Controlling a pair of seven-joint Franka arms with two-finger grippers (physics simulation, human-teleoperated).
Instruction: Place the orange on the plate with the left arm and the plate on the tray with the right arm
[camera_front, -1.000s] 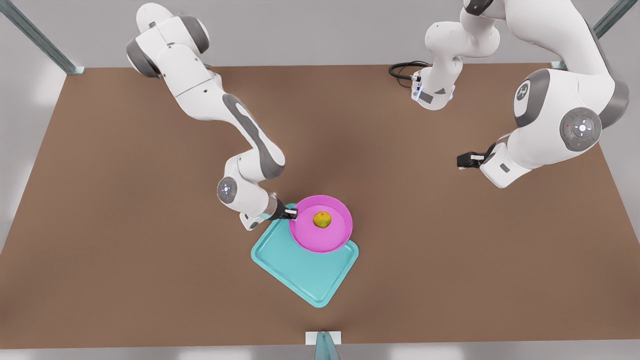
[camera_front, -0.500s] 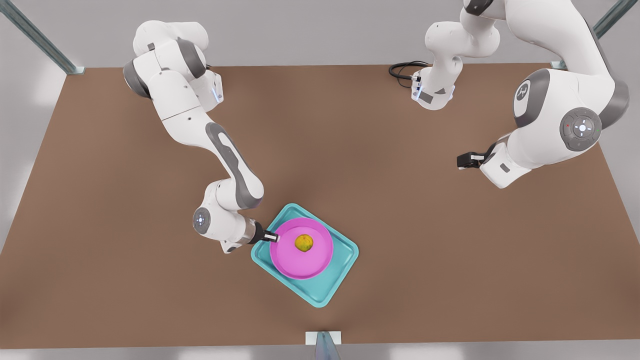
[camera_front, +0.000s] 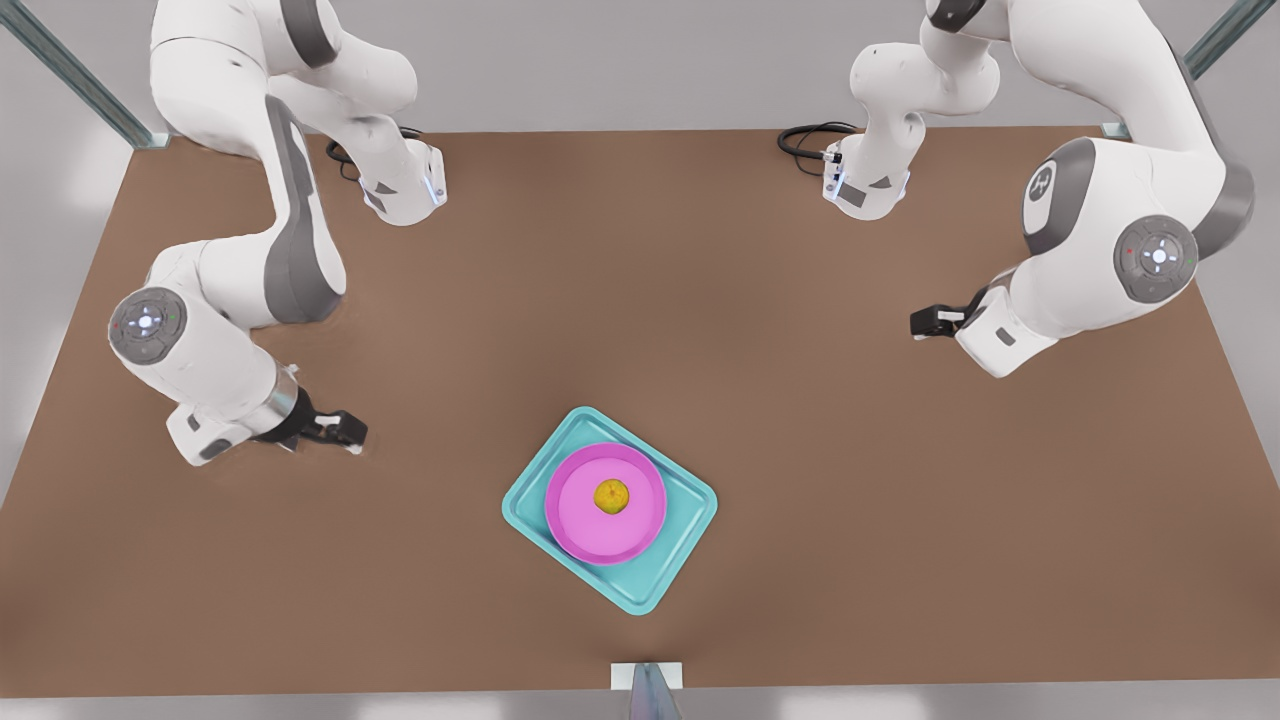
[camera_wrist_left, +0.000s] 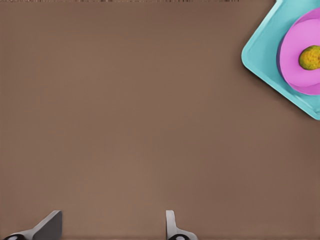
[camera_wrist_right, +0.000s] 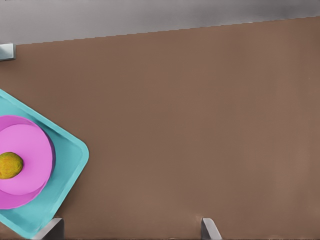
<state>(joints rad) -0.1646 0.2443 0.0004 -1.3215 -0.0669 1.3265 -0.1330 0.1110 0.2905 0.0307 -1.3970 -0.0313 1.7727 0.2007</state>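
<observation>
The yellow-orange orange (camera_front: 612, 494) lies in the middle of the pink plate (camera_front: 578, 515), and the plate rests flat inside the teal tray (camera_front: 640, 582) near the table's front edge. My right gripper (camera_front: 345, 432) hovers open over bare table well toward the front view's left of the tray, holding nothing. Its wrist view shows the tray (camera_wrist_right: 67, 167), plate (camera_wrist_right: 32, 147) and orange (camera_wrist_right: 10, 165) off to one side of its open fingers (camera_wrist_right: 131, 230). My left gripper (camera_front: 925, 322) waits open at the front view's right, far from the tray (camera_wrist_left: 260, 50), plate (camera_wrist_left: 292, 55) and orange (camera_wrist_left: 311, 57).
Brown table top (camera_front: 700, 330) stretches wide around the tray. A black cable (camera_front: 808, 140) coils by the arm base at the back right. A small metal bracket (camera_front: 646, 678) sits at the front edge just below the tray, and metal posts stand at the back corners.
The right gripper carried the plate with the orange down onto the tray, let go of its rim and drew far back toward the front view's left. The left arm barely moved.
</observation>
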